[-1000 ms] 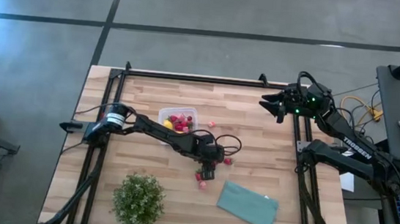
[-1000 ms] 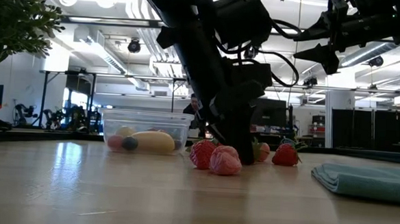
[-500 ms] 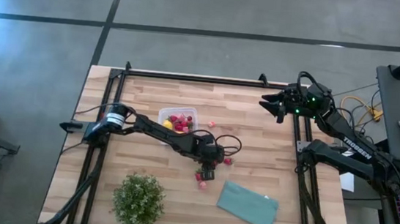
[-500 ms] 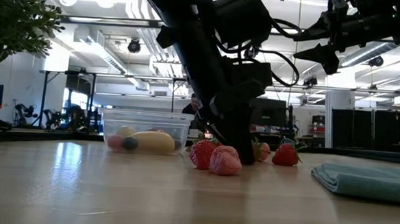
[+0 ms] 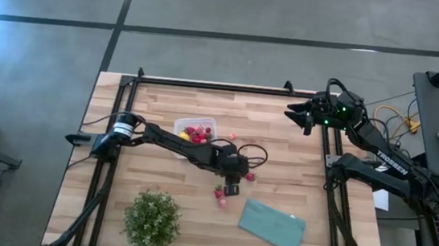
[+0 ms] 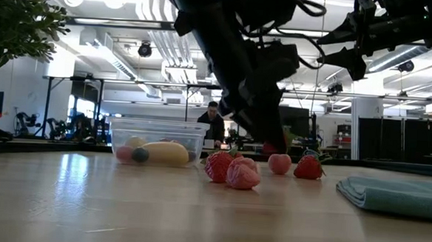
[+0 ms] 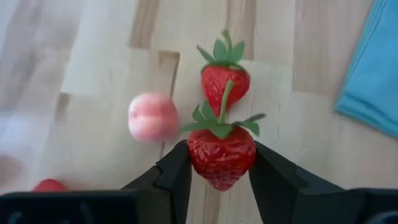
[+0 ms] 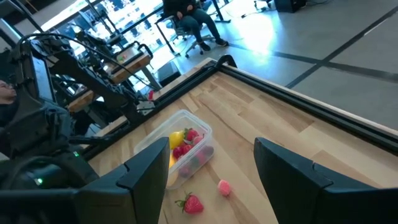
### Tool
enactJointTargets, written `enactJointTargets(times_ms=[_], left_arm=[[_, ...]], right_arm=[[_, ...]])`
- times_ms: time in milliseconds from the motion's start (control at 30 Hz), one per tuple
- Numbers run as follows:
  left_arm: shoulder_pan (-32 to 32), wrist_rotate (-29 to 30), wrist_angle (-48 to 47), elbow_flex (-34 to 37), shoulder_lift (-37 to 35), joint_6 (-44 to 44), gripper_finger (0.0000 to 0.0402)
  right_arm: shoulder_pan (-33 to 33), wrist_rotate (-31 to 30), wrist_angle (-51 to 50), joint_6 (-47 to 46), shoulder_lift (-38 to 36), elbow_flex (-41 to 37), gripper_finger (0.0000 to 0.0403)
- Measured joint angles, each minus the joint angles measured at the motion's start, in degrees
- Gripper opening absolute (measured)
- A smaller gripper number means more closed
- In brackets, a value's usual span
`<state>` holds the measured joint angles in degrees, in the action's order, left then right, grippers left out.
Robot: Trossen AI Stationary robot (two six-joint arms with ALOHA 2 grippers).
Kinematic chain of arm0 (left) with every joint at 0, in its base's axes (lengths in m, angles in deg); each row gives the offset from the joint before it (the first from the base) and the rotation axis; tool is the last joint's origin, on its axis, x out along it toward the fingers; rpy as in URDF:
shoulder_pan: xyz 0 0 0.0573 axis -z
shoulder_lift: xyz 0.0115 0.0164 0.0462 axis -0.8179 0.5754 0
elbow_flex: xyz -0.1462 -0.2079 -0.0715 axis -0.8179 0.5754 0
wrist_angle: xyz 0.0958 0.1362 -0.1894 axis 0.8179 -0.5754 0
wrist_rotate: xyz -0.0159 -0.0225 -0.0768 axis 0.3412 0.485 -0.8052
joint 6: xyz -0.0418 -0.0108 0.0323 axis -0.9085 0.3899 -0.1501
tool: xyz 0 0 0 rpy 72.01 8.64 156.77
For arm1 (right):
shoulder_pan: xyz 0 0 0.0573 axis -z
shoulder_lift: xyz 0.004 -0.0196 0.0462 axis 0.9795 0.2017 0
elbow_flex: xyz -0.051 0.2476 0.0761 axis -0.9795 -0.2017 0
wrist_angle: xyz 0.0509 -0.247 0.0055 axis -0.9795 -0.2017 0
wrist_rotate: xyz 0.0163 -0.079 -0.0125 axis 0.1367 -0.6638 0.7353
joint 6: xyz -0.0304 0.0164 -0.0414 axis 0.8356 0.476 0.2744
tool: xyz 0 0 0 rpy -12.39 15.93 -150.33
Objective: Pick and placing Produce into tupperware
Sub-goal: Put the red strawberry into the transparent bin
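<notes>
A: what's the left gripper (image 7: 219, 180) got?

B: its fingers are pinching a strawberry (image 7: 221, 152), another strawberry (image 7: 224, 78) just past it. Tupperware (image 5: 196, 129) sits back toward the arm's base. Right gripper (image 5: 299, 116) hangs spread, well apart.

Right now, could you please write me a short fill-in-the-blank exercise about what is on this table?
1. The left gripper is shut on a ____.
2. The clear container holds red fruit and a yellow ____.
3. The folded cloth on the table is ____ in colour.
4. The right gripper hangs over the table's far right corner with its fingers ____.

Missing words: strawberry; banana; teal; open
</notes>
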<state>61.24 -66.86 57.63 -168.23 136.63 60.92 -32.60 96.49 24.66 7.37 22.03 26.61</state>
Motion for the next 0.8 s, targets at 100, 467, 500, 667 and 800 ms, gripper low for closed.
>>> enactJointTargets(times_ms=[100,467,500,667,800], left_arm=[[0.05,0.66,-1.74,-0.04,-1.11,-0.08,0.0117],[0.11,6.24,-15.39,0.11,-11.14,-11.69,0.0117],[0.11,6.98,-16.71,0.09,-12.4,-13.45,0.0117],[-0.28,11.09,-23.05,0.42,-17.99,-22.37,0.0117],[-0.42,15.59,-30.13,0.48,-21.4,-27.61,0.0117]], right_arm=[[0.01,0.0,0.0,0.0,0.0,0.0,0.0226],[0.02,0.0,0.0,0.0,0.0,0.0,0.0226],[0.0,0.02,0.0,0.0,0.0,0.0,0.0226],[0.0,0.0,0.03,0.0,0.0,0.0,0.0226],[-0.01,0.02,0.03,0.0,0.0,0.0,0.0226]])
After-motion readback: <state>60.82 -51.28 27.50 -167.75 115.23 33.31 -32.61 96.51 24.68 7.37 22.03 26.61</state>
